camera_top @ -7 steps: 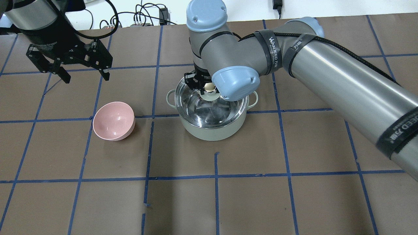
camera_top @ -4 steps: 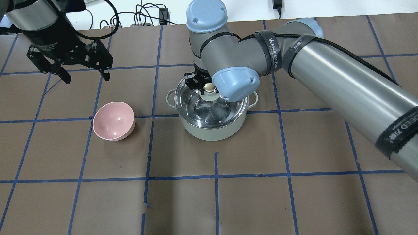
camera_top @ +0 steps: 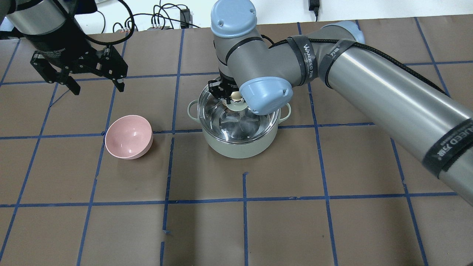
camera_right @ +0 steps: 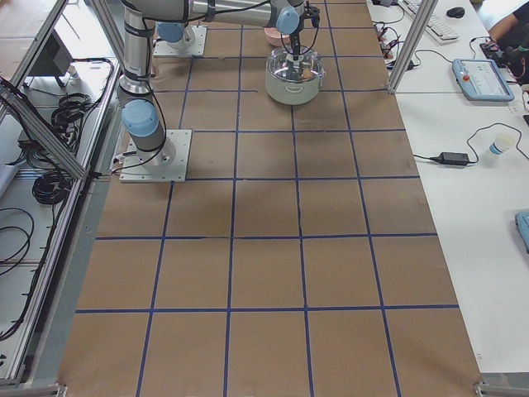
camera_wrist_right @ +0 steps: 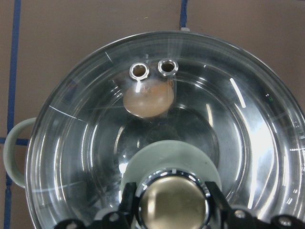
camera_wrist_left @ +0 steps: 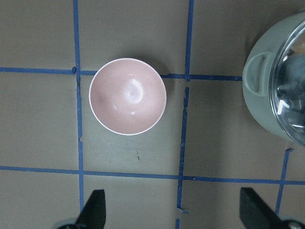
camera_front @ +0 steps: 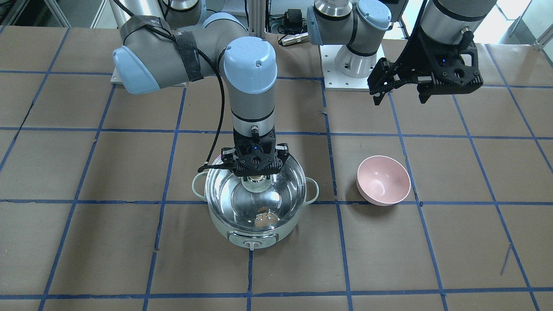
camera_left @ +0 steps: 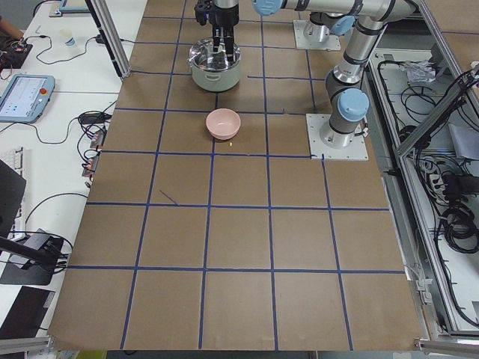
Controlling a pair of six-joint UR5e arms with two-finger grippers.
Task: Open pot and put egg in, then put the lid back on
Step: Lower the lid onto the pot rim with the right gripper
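Note:
The mint-green pot (camera_top: 240, 147) stands mid-table with the clear glass lid (camera_top: 236, 122) sitting on it. The brown egg (camera_wrist_right: 148, 99) lies inside the pot under the lid's two vent holes, and it also shows through the glass in the front view (camera_front: 262, 217). My right gripper (camera_wrist_right: 172, 202) comes down from above, and its fingers close on either side of the lid's beige-gold knob (camera_top: 235, 97). My left gripper (camera_top: 98, 88) hangs open and empty, high over the table's far left, above and behind the pink bowl.
An empty pink bowl (camera_top: 129, 136) sits on the table to the left of the pot, standing level. It is centred in the left wrist view (camera_wrist_left: 127, 96). Brown paper with blue tape lines covers the table (camera_top: 258, 221). Cables lie along the far edge (camera_top: 162, 18).
My right gripper, the knob and the pot have shifted a few pixels toward the far side. My left gripper has not moved. The bowl has not moved.

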